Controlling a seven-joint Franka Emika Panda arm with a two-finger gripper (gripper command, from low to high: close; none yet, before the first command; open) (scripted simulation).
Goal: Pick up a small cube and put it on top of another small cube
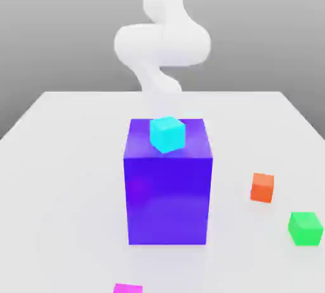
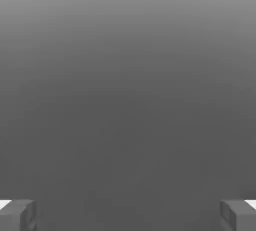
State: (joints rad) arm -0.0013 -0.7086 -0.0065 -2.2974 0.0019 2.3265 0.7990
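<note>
A small cyan cube (image 1: 167, 134) rests on top of a big blue-violet block (image 1: 168, 184) in the middle of the table. A small orange cube (image 1: 262, 187) and a small green cube (image 1: 305, 228) lie on the table at the exterior view's right. A small magenta cube (image 1: 128, 288) is cut off by the picture's lower edge. My white arm (image 1: 162, 44) rises behind the block. In the hand view my gripper (image 2: 128, 216) is open, its fingertips (image 2: 20, 215) wide apart with plain grey between them.
The white table (image 1: 57, 158) stretches around the big block, with bare surface on the exterior view's left. The block stands tall between the arm and the front of the table.
</note>
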